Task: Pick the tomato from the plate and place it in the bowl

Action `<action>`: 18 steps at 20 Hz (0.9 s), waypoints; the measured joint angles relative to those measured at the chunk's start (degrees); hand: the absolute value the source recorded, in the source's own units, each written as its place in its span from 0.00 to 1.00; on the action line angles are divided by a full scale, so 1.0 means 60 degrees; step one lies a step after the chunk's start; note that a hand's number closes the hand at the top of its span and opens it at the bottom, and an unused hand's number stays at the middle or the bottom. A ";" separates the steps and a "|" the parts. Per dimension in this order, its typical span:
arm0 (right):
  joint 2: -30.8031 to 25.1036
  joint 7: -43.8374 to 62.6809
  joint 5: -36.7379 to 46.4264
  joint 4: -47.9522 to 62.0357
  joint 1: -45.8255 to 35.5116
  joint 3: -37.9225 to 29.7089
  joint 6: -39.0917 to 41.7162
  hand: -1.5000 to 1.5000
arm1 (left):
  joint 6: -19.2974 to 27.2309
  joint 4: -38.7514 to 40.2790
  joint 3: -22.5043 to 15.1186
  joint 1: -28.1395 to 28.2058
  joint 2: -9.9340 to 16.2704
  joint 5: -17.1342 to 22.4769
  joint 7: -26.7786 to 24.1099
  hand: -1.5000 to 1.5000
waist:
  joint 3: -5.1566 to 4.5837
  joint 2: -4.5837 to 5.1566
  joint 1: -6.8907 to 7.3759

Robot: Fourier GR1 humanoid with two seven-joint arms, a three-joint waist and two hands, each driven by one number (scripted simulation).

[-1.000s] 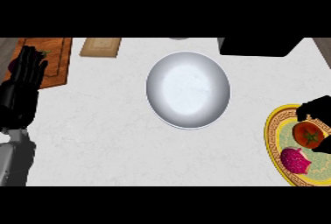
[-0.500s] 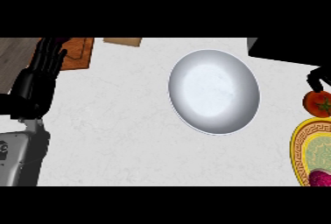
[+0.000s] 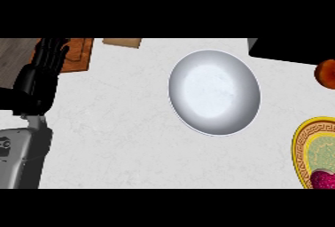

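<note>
Tomato point(image 3: 326, 74): at the view's right edge, cut off by the frame, well above the plate and to the right of the bowl; only its red-orange left part shows. Whether anything holds it cannot be told.
Bowl point(image 3: 215, 91): pale grey, round, lying on the desk a little right of the middle; nothing shows inside it.
Plate point(image 3: 301, 150): yellow rim with a dark patterned border, at the lower right corner, partly out of view; its centre is pale green.
Pink item point(image 3: 323, 179): a deep pink, bumpy thing on the plate's lower part, cut by the frame.
Left hand point(image 3: 40, 75): black, at the left edge, fingers straight and close together, pointing up toward the far side of the desk; it holds nothing and rests there.
Left forearm point(image 3: 18, 155): grey, coming in from the lower left.
Right hand: does not show.
Desk point(image 3: 118, 133): white, faintly marbled.
Wooden board point(image 3: 78, 54): reddish brown, at the upper left, partly behind the left hand's fingers.
Tan block point(image 3: 122, 42): small, at the top edge.
Dark shape point(image 3: 288, 51): black, at the upper right, beside the tomato.
</note>
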 measured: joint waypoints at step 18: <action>0.0360 -0.0203 -0.2393 0.2053 -0.3288 -0.0276 0.1459 1.00 | 0.0124 0.0325 0.0232 0.0185 0.0109 -0.0071 0.0000 0.50 | -0.0059 -0.0320 -0.0532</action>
